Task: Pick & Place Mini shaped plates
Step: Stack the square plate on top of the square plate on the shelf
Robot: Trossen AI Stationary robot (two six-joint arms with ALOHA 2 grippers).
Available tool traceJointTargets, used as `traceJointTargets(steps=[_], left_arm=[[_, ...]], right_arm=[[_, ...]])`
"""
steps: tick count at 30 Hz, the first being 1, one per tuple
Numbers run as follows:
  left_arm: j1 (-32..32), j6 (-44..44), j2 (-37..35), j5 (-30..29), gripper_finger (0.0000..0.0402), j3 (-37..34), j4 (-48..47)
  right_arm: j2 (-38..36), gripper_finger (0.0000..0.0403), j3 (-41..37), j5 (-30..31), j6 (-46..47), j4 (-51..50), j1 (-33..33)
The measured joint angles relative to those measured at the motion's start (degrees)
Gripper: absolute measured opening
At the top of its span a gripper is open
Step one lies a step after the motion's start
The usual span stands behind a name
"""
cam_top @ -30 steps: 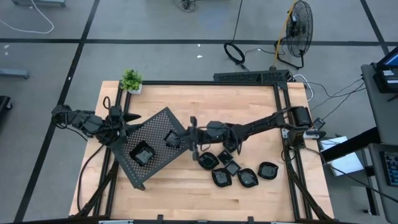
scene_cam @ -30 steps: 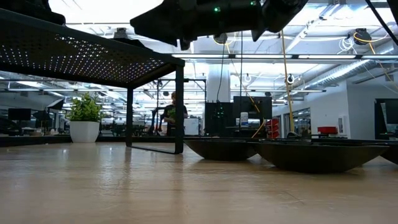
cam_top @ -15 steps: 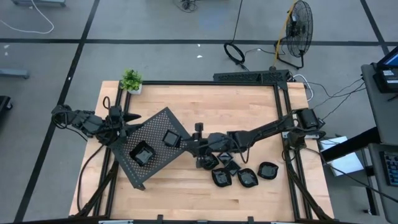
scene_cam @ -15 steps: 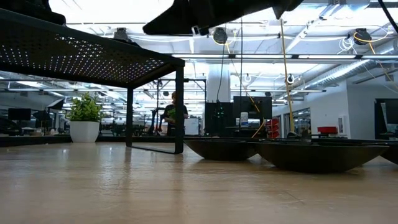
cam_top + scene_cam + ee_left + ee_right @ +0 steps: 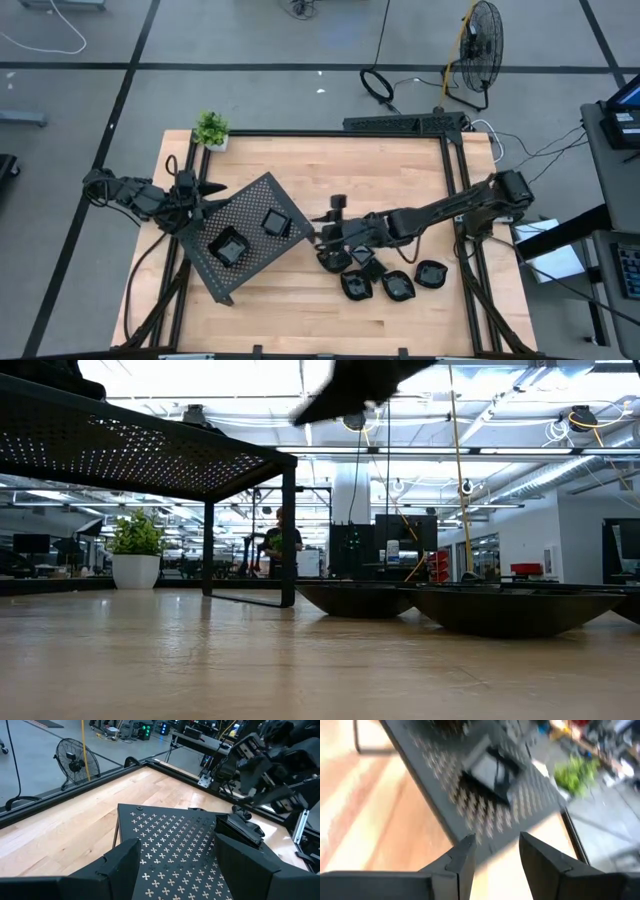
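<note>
Black mini shaped plates [image 5: 398, 286] cluster on the wooden worktop [image 5: 330, 165]; two more sit on the perforated tray [image 5: 250, 215]. The right tool [image 5: 322, 238], between them, is released and empty; the left tool [image 5: 212, 188] is spread beside the tray.

A perforated tray [image 5: 120, 450] on legs stands raised over the wooden table [image 5: 200, 660] at left. Several dark plates [image 5: 358, 598] [image 5: 515, 608] sit at right. A potted plant [image 5: 135, 550] and a distant person [image 5: 275, 545] show behind.
</note>
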Motion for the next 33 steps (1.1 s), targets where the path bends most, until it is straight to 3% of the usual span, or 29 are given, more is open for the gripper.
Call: traceJointTargets(steps=[7, 11, 14, 19, 24, 28, 33], left_arm=[[-0.01, -0.01, 0.00, 0.01, 0.0255, 0.00, 0.00], [-0.01, -0.01, 0.01, 0.01, 0.0255, 0.00, 0.00], [0.01, -0.01, 0.00, 0.04, 0.0255, 0.00, 0.00], [-0.01, -0.01, 0.00, 0.04, 0.0255, 0.00, 0.00], [-0.01, 0.00, 0.02, -0.18, 0.0255, 0.00, 0.00], [0.00, 0.01, 0.00, -0.07, 0.0255, 0.00, 0.00], [0.00, -0.01, 0.00, 0.01, 0.0255, 0.00, 0.00]], right_arm=[[-9.15, 0.0141, -5.49, 6.95, 18.22, -25.23, 1.11], [-16.59, 0.0141, -13.53, 6.68, 32.01, -31.76, 2.01], [-21.99, 0.0141, -20.94, 2.58, 38.62, -29.77, 2.43], [-26.80, 0.0142, -30.43, -7.52, 40.43, -21.80, 2.16], [-25.50, 0.0142, -30.11, -19.53, 49.51, -21.36, 3.37], [-22.46, 0.0142, -28.32, -22.30, 57.39, -21.88, 4.44], [-17.12, 0.0142, -28.14, -27.46, 59.88, -22.48, 4.48]])
